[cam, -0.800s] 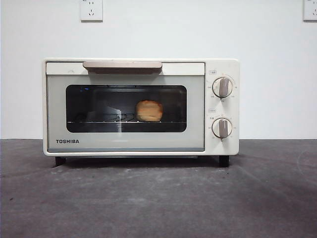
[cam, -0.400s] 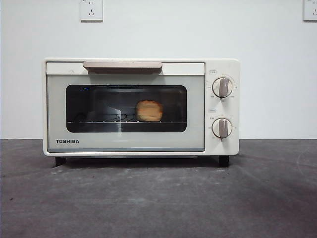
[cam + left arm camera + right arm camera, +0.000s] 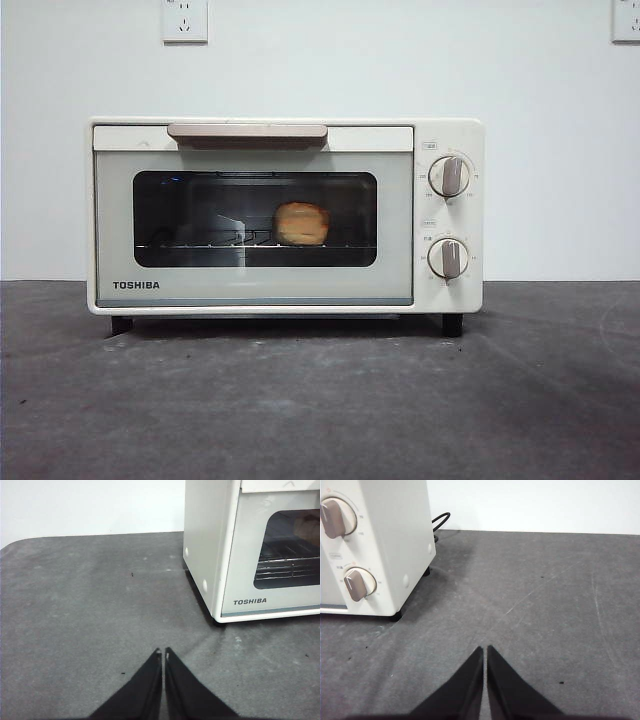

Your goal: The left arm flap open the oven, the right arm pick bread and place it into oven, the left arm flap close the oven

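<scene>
So the oven point(image 3: 285, 215) sat square in the middle of the grey table point(image 3: 320, 400) with its door fully shut, beige handle point(image 3: 247, 132) across the top. Through the dark glass you could see the bread point(image 3: 301, 223) resting on the wire rack point(image 3: 200, 240), a bit right of the window's centre. Both knobs point(image 3: 449, 176) were stacked on the right-hand panel.

Neither arm showed in the front view. The left gripper point(image 3: 163, 653) hung over bare table off the oven's left side, well apart from it, jaws pressed together with nothing between them. The right gripper point(image 3: 484, 650) was the same deal on the other side: pinched closed, empty, over the table to the right of the knob panel. A black cord point(image 3: 440, 520) curled out behind the oven there.
</scene>
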Tool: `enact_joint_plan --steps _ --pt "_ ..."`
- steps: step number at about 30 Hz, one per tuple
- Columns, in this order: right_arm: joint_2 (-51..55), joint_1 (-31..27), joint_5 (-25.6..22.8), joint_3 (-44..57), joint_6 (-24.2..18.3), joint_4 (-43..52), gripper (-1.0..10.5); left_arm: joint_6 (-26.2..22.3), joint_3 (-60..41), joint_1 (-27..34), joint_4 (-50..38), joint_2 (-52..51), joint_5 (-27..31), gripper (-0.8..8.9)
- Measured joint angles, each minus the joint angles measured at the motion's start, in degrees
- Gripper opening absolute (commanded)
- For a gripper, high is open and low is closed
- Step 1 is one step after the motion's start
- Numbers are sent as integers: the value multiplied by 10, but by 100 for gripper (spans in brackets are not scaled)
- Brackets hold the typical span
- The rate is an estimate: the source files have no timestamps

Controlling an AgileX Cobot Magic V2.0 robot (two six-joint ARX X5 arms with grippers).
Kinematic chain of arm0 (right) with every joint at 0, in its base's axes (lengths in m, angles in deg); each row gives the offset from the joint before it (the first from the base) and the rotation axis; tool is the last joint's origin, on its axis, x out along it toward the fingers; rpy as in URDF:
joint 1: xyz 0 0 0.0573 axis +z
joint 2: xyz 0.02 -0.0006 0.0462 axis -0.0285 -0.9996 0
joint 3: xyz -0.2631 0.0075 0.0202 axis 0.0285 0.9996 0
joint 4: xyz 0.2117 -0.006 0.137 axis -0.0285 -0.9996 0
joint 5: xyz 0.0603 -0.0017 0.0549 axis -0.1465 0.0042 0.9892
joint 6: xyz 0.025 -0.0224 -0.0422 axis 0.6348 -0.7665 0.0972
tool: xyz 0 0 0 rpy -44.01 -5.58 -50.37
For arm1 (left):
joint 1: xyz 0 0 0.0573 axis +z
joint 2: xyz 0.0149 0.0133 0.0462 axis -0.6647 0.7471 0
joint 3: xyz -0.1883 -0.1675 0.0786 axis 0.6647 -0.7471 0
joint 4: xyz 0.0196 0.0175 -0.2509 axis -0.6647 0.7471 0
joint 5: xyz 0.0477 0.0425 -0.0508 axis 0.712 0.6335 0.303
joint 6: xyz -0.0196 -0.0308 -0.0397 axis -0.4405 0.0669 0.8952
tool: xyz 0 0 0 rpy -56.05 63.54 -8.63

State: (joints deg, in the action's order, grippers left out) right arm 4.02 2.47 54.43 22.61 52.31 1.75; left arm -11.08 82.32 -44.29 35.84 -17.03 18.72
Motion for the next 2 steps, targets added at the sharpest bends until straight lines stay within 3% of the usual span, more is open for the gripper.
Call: enact_joint_plan --steps 2 --pt "0 0 0 0 0 0 6 0 0 0 0 0 0 16"
